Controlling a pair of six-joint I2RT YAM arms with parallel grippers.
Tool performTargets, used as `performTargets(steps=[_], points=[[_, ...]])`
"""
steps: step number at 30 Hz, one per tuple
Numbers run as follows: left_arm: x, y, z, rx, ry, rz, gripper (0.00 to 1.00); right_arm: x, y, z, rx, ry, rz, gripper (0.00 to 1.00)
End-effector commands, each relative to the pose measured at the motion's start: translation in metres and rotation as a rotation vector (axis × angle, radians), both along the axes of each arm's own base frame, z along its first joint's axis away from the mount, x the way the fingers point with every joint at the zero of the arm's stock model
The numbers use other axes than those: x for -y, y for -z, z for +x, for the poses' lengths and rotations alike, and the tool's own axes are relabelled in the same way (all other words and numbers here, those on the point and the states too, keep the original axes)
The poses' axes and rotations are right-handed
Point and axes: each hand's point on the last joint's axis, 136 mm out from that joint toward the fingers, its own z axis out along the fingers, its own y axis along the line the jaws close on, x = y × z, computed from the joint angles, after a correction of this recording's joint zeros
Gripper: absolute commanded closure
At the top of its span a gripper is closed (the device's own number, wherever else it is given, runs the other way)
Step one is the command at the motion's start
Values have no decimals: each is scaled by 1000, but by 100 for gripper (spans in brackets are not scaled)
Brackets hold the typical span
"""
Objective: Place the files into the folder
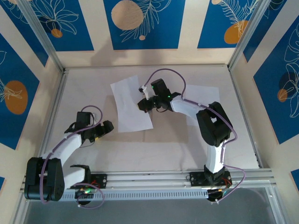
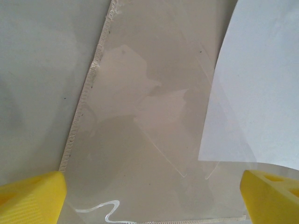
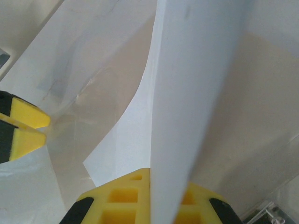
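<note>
Paper (one of the files (image 1: 130, 105)) lies left of centre toward the far edge of the tabletop (image 1: 88, 84), its right border pinched in the clenched right gripper (image 1: 146, 105). Second sheet (image 1: 209, 100) rests toward the right edge. Left gripper (image 1: 106, 127) hangs released over the clear folder (image 2: 140, 140).

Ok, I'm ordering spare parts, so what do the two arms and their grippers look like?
The left arm and right arm have white links and bulky black joint housings, on black bases bolted to an aluminium rail. A lilac cable loops along each. Green lights glow on the right wrist. The left gripper and right gripper carry yellow plastic fingers, partly black-edged, with square pockets.
</note>
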Motion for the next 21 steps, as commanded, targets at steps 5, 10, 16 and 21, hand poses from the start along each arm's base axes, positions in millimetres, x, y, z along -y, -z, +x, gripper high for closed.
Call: performTargets(steps=[5, 10, 16, 21], points=[[-3, -2, 0, 0, 3, 1, 4, -8, 9, 6, -45, 3, -14, 100], [-3, -1, -1, -2, 5, 3, 4, -6, 17, 10, -116, 41, -37, 100], [-3, -1, -2, -2, 5, 1, 4, -6, 18, 12, -201, 73, -41, 99], [-3, 0, -2, -5, 5, 0, 5, -5, 26, 15, -232, 93, -63, 98]])
